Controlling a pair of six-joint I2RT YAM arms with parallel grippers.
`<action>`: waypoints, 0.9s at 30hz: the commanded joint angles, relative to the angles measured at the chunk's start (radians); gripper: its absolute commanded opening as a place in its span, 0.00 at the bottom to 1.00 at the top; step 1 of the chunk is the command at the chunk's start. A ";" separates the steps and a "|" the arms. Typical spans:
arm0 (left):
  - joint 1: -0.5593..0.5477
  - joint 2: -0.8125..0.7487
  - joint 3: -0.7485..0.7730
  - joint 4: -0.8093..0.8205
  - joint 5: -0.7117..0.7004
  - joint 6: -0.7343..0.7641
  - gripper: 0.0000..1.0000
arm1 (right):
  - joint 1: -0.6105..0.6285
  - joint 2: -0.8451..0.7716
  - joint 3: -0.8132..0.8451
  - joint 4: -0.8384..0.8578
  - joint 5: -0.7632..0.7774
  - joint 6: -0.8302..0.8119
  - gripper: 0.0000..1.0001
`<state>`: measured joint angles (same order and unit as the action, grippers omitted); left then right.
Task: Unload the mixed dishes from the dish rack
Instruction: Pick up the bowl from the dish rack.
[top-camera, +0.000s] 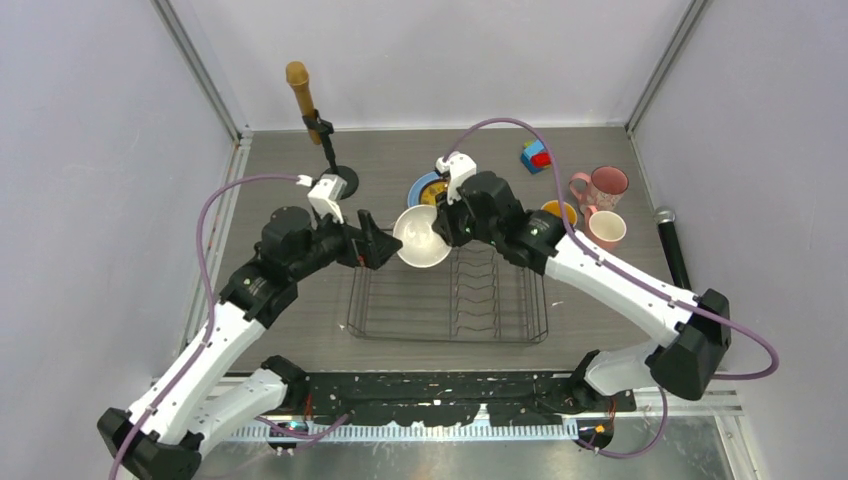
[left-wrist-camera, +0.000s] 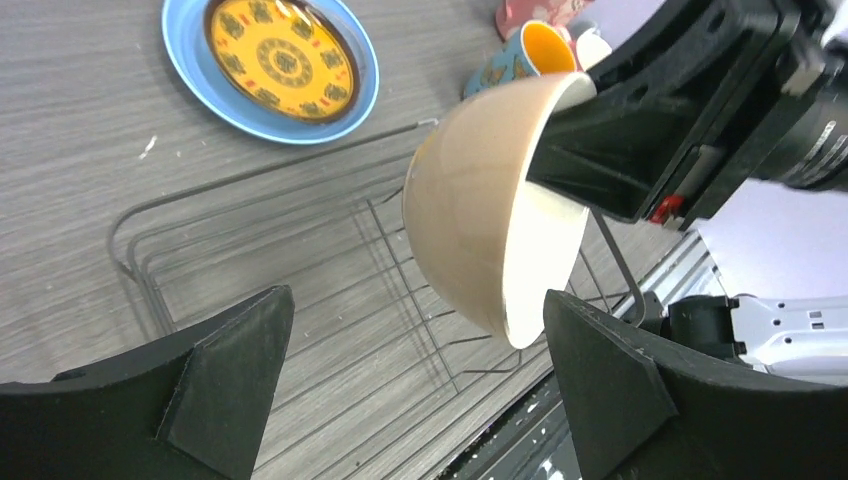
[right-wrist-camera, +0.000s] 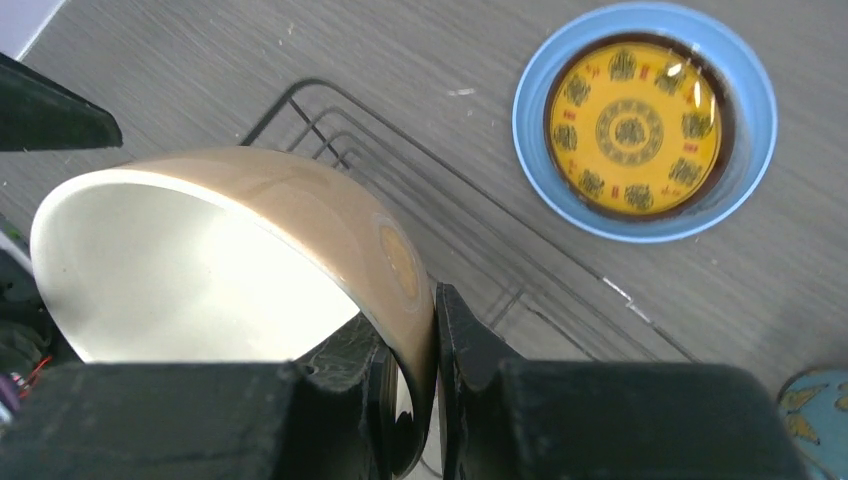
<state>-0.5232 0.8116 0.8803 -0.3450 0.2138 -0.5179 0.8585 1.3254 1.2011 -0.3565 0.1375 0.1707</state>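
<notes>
Right wrist view: the right gripper (right-wrist-camera: 432, 350) pinches the rim of the beige bowl (right-wrist-camera: 280, 210), which is tilted on edge above the far left part of the dish rack (top-camera: 500, 320). The left gripper (top-camera: 388, 242) hangs wide open beside the bowl, empty. Likely next: lower the bowl into the far left of the dish rack. No writing is legible.

Right gripper (right-wrist-camera: 415, 335) pinched on beige bowl (top-camera: 420, 236) rim, arm reaching from bowl's right. Left gripper (top-camera: 386, 244) spread wide, just left of bowl, not touching.
</notes>
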 joint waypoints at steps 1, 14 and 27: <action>0.000 0.099 0.057 0.028 0.059 -0.007 1.00 | -0.049 0.064 0.131 -0.222 -0.194 0.093 0.01; -0.076 0.418 0.198 -0.127 -0.109 0.039 0.72 | -0.052 0.179 0.232 -0.313 -0.242 0.051 0.01; -0.118 0.430 0.246 -0.172 -0.386 0.029 0.00 | -0.052 0.103 0.178 -0.198 -0.154 0.023 0.98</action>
<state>-0.6601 1.2949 1.0916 -0.5465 -0.0067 -0.4480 0.8017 1.5368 1.3926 -0.6621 -0.0452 0.2138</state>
